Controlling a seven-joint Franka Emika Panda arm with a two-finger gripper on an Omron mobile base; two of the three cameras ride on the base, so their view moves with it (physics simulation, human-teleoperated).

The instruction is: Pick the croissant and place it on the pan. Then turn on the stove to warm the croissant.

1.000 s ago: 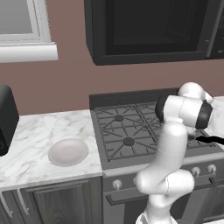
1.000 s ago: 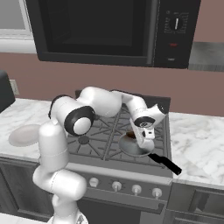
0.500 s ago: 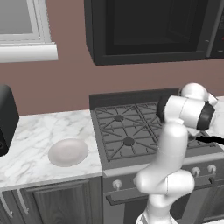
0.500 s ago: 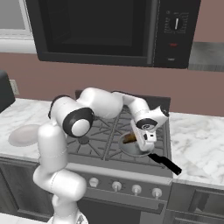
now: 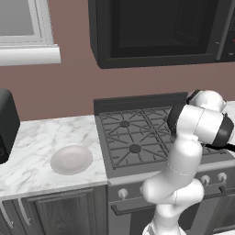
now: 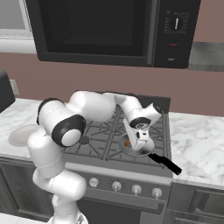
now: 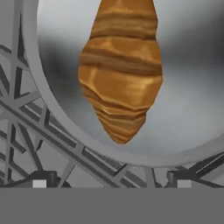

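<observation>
Two small dark fingertips [image 7: 39, 181] are seen spread wide at the bottom of the hand view, one at each side, with nothing held between them. The tool [image 6: 141, 139] is seen in the right base view hanging low over the pan [image 6: 136, 148], its jaws apart and pointing down. The croissant [image 7: 119, 70] is shown lying on the shiny grey floor of the pan [image 7: 192, 87], free of both fingertips; in the right base view it is glimpsed as a small golden-brown patch [image 6: 127, 142] at the pan's left side, just beside the tool. The pan is set on the black grates at the front right of the stove [image 6: 103, 135], and its long black handle is pointed out to the right, over the stove's edge toward the marble bench [image 6: 197, 140]. A row of silver knobs [image 6: 116, 186] is seen along the stove front below the pan.

In the left base view the stove [image 5: 133, 137] is partly hidden by the white arm, which rises at the lower right and bends over the right-hand burners. A round white plate [image 5: 71, 159] is seen resting on the bench [image 5: 32, 147] to the left of the stove, well apart from the pan. A black microwave [image 6: 109, 30] is mounted on the wall above the stove.
</observation>
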